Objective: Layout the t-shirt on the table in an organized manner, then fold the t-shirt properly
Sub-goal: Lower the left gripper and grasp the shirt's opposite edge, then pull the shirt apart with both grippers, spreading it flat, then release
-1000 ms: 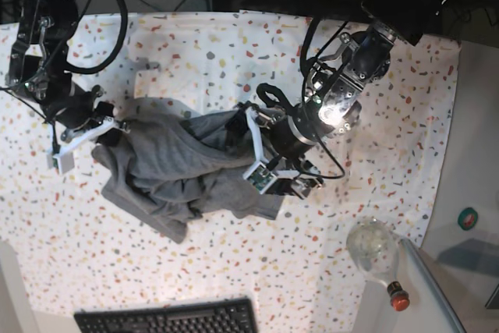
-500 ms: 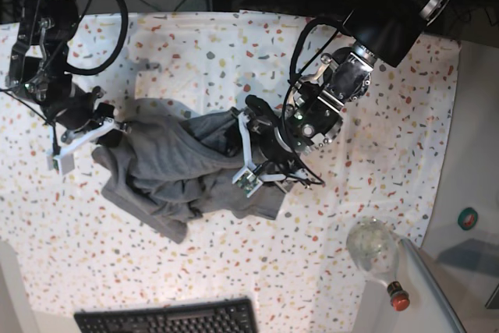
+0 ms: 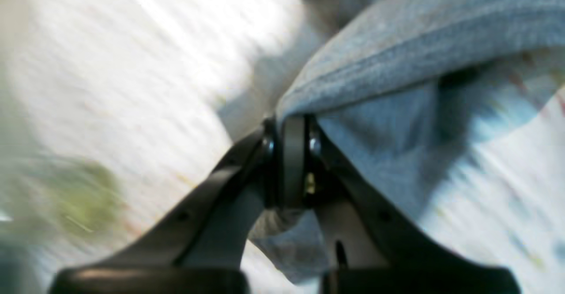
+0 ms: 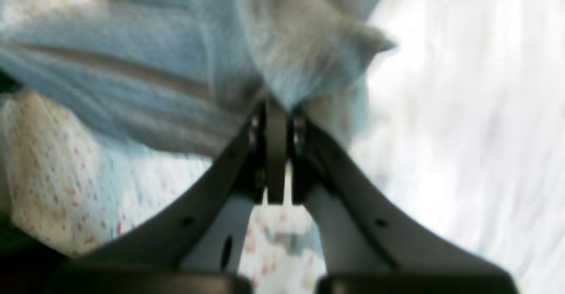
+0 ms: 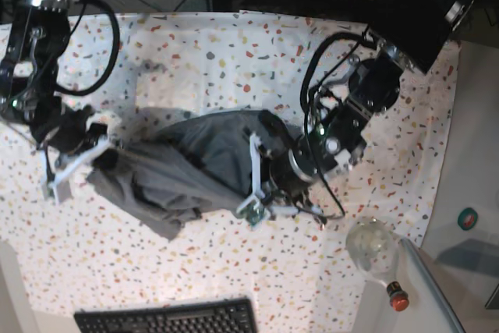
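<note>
The heather-grey t-shirt [image 5: 187, 157] hangs bunched and stretched between my two grippers over the middle of the flecked table [image 5: 203, 52]. My left gripper [image 5: 253, 189], on the right of the base view, is shut on the shirt's right edge. In the left wrist view the gripper [image 3: 289, 128] pinches a fold of the shirt [image 3: 397, 51]. My right gripper [image 5: 92, 154], on the left of the base view, is shut on the shirt's left end. In the right wrist view the gripper [image 4: 276, 108] clamps a bunch of the shirt [image 4: 167, 69]. Both wrist views are blurred.
A clear glass bottle with a red cap [image 5: 376, 251] lies at the table's front right corner. A black keyboard [image 5: 168, 319] sits past the front edge. A small green disc [image 5: 468, 217] lies off the table to the right. Dark equipment stands behind the table.
Both grippers have risen a little, now holding the shirt. The shirt is pulled longer and flatter between them than before.
</note>
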Available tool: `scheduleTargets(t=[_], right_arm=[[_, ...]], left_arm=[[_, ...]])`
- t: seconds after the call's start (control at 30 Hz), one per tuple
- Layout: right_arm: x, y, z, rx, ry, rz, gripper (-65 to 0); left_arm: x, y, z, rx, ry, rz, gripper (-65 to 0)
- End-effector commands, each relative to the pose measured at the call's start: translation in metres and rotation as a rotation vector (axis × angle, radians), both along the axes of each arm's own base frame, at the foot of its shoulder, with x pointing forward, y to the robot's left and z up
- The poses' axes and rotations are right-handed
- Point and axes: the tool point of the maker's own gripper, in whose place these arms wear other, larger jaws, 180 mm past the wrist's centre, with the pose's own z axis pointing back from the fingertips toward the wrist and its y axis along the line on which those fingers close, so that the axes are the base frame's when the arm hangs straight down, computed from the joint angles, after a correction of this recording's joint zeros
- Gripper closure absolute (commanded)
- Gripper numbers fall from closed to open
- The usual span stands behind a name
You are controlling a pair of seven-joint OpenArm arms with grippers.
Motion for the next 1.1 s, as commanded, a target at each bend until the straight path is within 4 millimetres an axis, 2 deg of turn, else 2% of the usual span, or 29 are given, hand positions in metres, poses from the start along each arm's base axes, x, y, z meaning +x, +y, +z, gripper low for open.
scheduleTargets(t=[0.0, 0.07, 0.13, 0.17, 0.23, 0.27, 0.33, 0.4, 0.5, 0.53, 0.57, 0.6, 0.67, 0.73, 0.8, 0.9, 0.97, 1.07], right_arm=[[0.025, -0.016, 0.015, -0.04, -0.04, -0.021, 0.0], [0.061, -0.032, 0.021, -0.061, -0.027, -0.04, 0.0], [0.099, -0.054, 0.039, -0.104, -0.046, -0.064, 0.0], [0.119, -0.066, 0.055, -0.124, -0.072, -0.079, 0.0], [0.154, -0.086, 0.1, -0.152, -0.149, -0.107, 0.0], [0.167, -0.097, 0.129, -0.169, -0.201, -0.122, 0.0], [0.183, -0.113, 0.184, -0.198, -0.285, -0.138, 0.0], [0.19, -0.124, 0.238, -0.224, -0.36, -0.149, 0.0], [0.186, -0.145, 0.287, -0.301, -0.449, -0.156, 0.0], [0.182, -0.149, 0.297, -0.334, -0.475, -0.149, 0.0], [0.178, -0.153, 0.3, -0.357, -0.482, -0.147, 0.0], [0.172, -0.158, 0.293, -0.379, -0.468, -0.15, 0.0], [0.157, -0.165, 0.263, -0.416, -0.419, -0.148, 0.0], [0.13, -0.167, 0.218, -0.427, -0.348, -0.146, 0.0], [0.1, -0.162, 0.168, -0.416, -0.262, -0.14, 0.0], [0.048, -0.15, 0.087, -0.335, -0.128, -0.169, 0.0], [0.014, -0.147, 0.042, -0.296, -0.071, -0.204, 0.0], [-0.027, -0.138, -0.01, -0.251, -0.001, -0.233, 0.0]], left_arm=[[0.031, 0.002, 0.027, -0.012, -0.083, 0.027, 0.0], [0.072, -0.004, 0.047, -0.013, -0.115, 0.058, 0.0], [0.113, -0.005, 0.065, 0.001, -0.131, 0.098, 0.0], [0.132, -0.012, 0.081, -0.007, -0.152, 0.107, 0.0], [0.165, -0.029, 0.126, -0.045, -0.235, 0.097, 0.0], [0.176, -0.04, 0.156, -0.068, -0.293, 0.082, 0.0], [0.185, -0.058, 0.218, -0.115, -0.403, 0.05, 0.0], [0.179, -0.072, 0.279, -0.152, -0.514, 0.014, 0.0], [0.15, -0.079, 0.341, -0.21, -0.616, -0.005, 0.0], [0.138, -0.082, 0.352, -0.212, -0.632, -0.015, 0.0], [0.129, -0.084, 0.349, -0.197, -0.619, -0.02, 0.0], [0.122, -0.087, 0.337, -0.166, -0.593, -0.025, 0.0], [0.113, -0.075, 0.292, -0.096, -0.526, -0.023, 0.0], [0.087, -0.068, 0.235, -0.036, -0.461, -0.061, 0.0], [0.053, -0.055, 0.176, 0.025, -0.386, -0.084, 0.0], [-0.008, -0.047, 0.094, 0.084, -0.249, -0.108, 0.0], [-0.053, -0.05, 0.048, 0.127, -0.163, -0.136, 0.0], [-0.125, -0.058, -0.012, 0.2, -0.03, -0.198, 0.0]])
